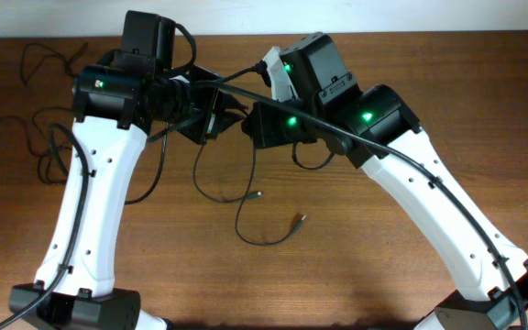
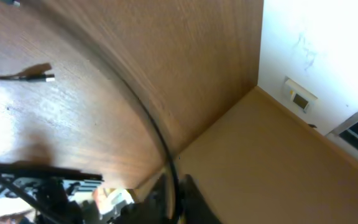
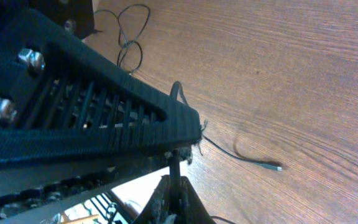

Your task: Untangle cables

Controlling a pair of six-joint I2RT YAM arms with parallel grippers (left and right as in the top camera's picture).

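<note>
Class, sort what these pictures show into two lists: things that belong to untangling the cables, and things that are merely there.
Belongs to the job:
- cables, thin black cords with small plugs
- left gripper, closed on a cord
- right gripper, closed on a cord

Merely there:
- table
- wall socket
- white wall

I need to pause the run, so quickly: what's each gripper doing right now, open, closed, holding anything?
Left gripper: closed, pinching a thin black cord.
Right gripper: closed, also pinching a thin black cord.
</note>
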